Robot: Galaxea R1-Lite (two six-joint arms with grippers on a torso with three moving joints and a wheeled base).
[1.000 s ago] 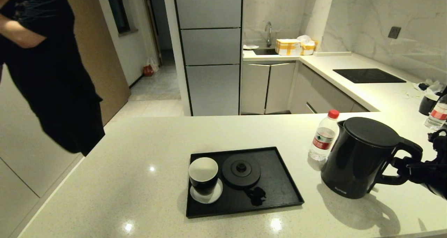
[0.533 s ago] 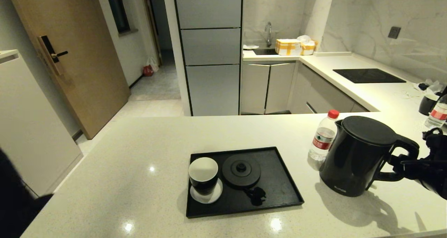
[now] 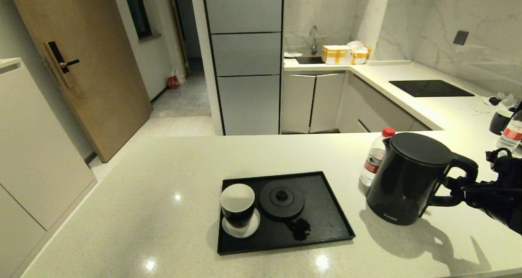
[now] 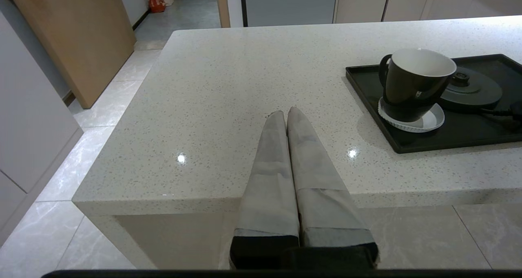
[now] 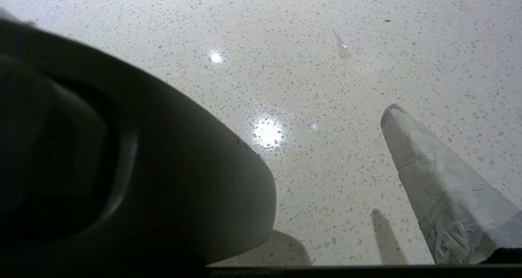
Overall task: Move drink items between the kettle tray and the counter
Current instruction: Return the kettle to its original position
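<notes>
The glossy black kettle [image 3: 403, 180] stands on the cream counter [image 3: 163, 196], right of the black tray [image 3: 326, 212]. My right gripper [image 3: 458, 187] is open at its loop handle. In the right wrist view the dark kettle handle [image 5: 102, 168] fills one side, and one taped finger [image 5: 428, 168] shows over the speckled counter. The small water bottle [image 3: 372, 159] with a red cap stands behind the kettle, partly hidden. The round base disc [image 3: 282, 199] on the tray is bare. My left gripper [image 4: 285, 113] is shut and empty at the counter's near left edge.
A black cup on a white saucer [image 3: 237, 206] stands on the tray's left part, with a coiled cord beside the disc. At the far right are a second bottle [image 3: 510, 133] and a dark cup [image 3: 499, 121]. A black cooktop [image 3: 430, 88] lies at the back.
The right gripper has pushed the kettle leftward, toward the tray, so it now covers more of the bottle. The person on the left has walked out of view.
</notes>
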